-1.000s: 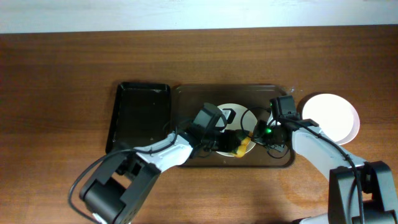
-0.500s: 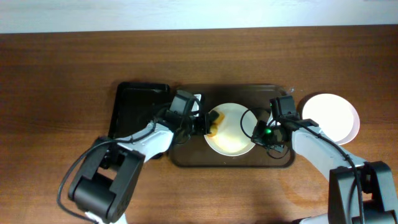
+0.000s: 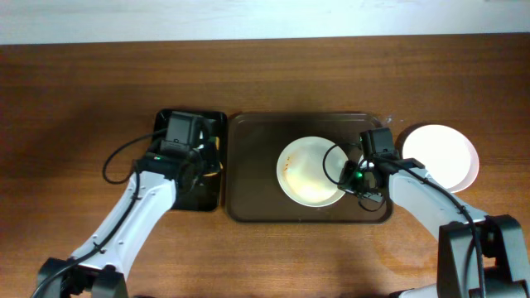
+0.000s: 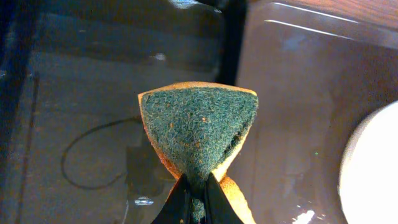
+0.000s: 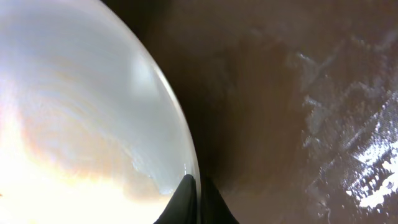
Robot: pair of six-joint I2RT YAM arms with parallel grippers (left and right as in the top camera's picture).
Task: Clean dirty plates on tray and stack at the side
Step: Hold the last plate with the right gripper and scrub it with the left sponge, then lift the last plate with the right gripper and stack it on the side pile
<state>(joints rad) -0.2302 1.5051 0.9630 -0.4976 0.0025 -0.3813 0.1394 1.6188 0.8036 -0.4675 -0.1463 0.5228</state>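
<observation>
Left gripper (image 4: 198, 196): pinched on a green-and-orange sponge (image 4: 198, 124), above the black tray (image 4: 81, 93).
Right gripper (image 5: 198, 190): closed on the rim of a white plate (image 3: 308, 175) in the brown tray (image 3: 252, 165).
Second plate (image 3: 440, 153): on bare tabletop (image 3: 83, 99), right of the tray.

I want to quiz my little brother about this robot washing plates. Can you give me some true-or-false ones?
1. The left gripper holds a sponge. True.
2. The sponge is rubbing the plate. False: it is over the black tray, away from the plate.
3. The right gripper pinches the plate's rim. True.
4. The brown tray holds three plates. False: only one is on it, and a second plate sits on the table to the right.
</observation>
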